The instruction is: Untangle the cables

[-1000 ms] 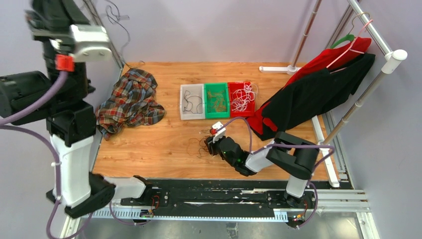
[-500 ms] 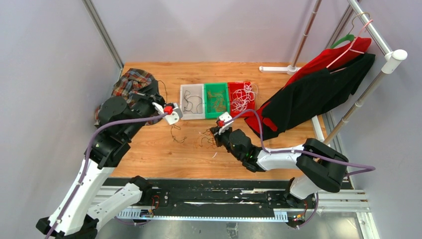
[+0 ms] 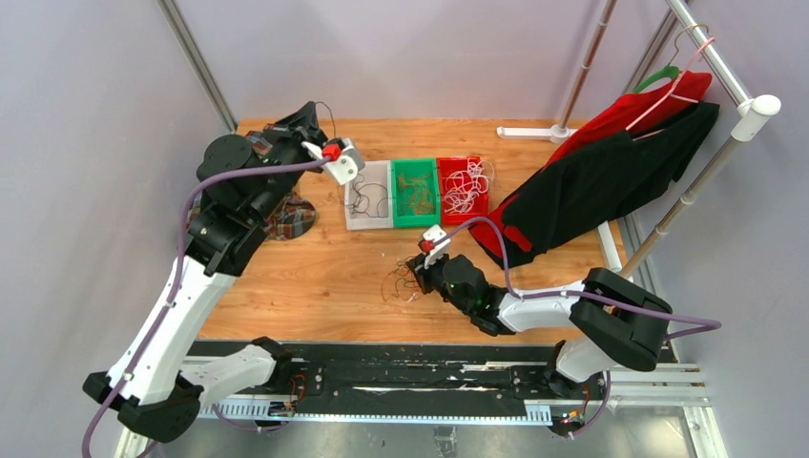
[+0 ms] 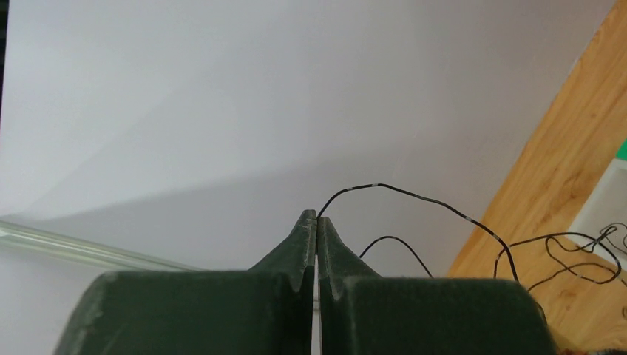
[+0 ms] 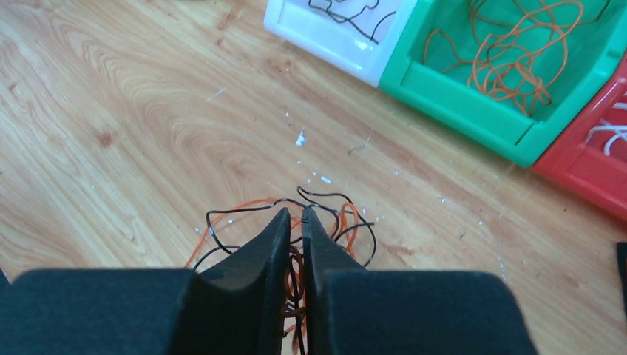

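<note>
A small tangle of orange and black cables (image 3: 395,284) lies on the wooden table in front of the bins. My right gripper (image 3: 417,276) is down on its right side. In the right wrist view the gripper (image 5: 294,215) is shut on the cables (image 5: 347,222), with orange and black strands pinched between the fingers. My left gripper (image 3: 307,114) is raised at the back left, near the wall. In the left wrist view it (image 4: 317,217) is shut on one thin black cable (image 4: 414,194), which arcs from the fingertips down to the right.
Three bins stand in a row: white (image 3: 349,196) with black cables, green (image 3: 414,218) with orange ones, red (image 3: 443,189) with white ones. A plaid shirt (image 3: 292,216) lies left of them. Red and black garments (image 3: 591,186) hang from a rack at the right.
The left arm has come down from higher up, carrying the black cable. The right gripper has closed on the tangle and risen slightly.
</note>
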`<move>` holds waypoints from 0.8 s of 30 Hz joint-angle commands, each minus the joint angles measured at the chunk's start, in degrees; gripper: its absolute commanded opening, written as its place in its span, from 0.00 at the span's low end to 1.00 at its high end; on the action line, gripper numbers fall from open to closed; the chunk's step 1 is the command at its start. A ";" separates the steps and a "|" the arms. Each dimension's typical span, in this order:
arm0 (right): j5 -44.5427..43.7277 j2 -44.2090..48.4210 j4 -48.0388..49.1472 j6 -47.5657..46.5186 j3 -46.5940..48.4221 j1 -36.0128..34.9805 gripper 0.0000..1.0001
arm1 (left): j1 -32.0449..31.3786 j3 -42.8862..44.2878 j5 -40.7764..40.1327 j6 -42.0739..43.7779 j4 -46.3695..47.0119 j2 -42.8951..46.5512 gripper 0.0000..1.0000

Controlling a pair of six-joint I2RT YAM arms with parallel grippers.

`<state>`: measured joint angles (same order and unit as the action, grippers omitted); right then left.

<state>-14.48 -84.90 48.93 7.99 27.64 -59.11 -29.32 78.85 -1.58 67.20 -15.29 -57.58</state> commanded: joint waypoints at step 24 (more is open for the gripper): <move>2.59 1.98 2.22 3.16 -4.54 -0.39 0.22 | 0.41 5.55 -3.38 -0.41 15.31 -19.54 0.00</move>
<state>-12.05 -83.88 49.41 10.57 24.03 -59.13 -29.32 81.60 -3.29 66.89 -3.33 -75.68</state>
